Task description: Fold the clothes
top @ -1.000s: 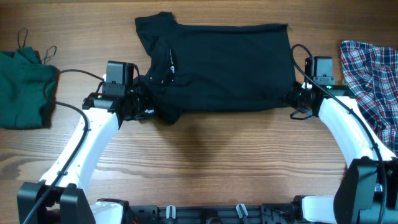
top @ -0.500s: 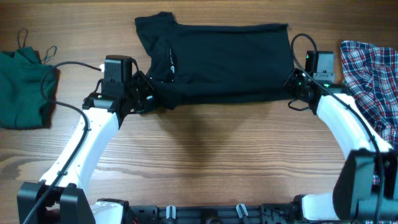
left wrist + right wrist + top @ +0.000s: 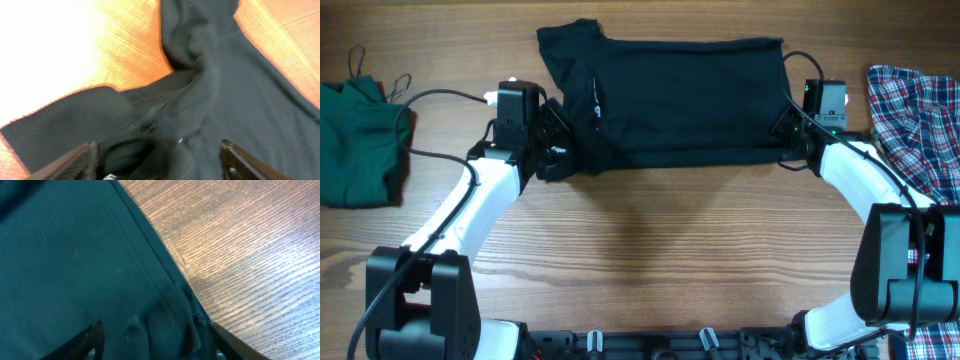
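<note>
overhead, left pincer (image 3: 558, 156) and right pincer (image 3: 786, 136) are open at black shirt (image 3: 680, 100).

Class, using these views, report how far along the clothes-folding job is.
Nothing looks finished. In hand: nothing; the left gripper and right gripper are open over the black shirt at its near edge, apparently mid-fold. Left to do: the green top and plaid shirt lie unfolded at either side.

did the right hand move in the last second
Yes. The right hand, now open at the black short-sleeved shirt's near hem, moved up-frame, away from the robot, relative to the red-blue-white plaid shirt.
</note>
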Controlling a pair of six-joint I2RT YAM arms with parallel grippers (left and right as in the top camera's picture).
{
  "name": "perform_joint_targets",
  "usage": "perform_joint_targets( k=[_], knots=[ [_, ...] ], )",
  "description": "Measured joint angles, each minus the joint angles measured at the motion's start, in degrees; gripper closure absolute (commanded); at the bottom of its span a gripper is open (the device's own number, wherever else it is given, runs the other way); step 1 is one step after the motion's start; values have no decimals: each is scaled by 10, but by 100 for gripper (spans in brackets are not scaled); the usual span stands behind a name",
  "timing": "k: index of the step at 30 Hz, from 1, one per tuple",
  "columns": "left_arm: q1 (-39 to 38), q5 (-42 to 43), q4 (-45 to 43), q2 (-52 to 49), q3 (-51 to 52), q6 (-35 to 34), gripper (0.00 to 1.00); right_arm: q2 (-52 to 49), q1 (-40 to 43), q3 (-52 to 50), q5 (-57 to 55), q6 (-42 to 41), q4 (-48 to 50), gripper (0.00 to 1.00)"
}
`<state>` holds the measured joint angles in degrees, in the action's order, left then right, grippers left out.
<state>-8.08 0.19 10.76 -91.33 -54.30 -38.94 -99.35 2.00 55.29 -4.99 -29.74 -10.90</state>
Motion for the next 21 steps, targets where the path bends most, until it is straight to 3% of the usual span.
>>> perform_joint_targets(
  k=[3,6,9,11,12,14,16,21],
  knots=[
    [0,-4,-33,0,-7,31,13,0,0,0,0,24,50,11],
    [0,-4,23,1,-63,68,15,0,0,13,5,74,40,13],
    [0,-4,96,24,-123,86,42,23,0,32,18,101,-52,57],
    [0,-4,156,38,-131,94,57,37,0,36,30,107,-110,96],
    [0,-4,187,38,-131,96,65,37,0,36,34,110,-124,96],
    [-2,-4,209,38,-131,97,70,37,0,36,37,114,-125,96],
    [-10,-4,219,33,-131,98,96,37,0,36,50,121,-122,96],
    [-32,-3,195,-34,-131,99,96,27,0,36,96,180,-93,96]
  ],
)
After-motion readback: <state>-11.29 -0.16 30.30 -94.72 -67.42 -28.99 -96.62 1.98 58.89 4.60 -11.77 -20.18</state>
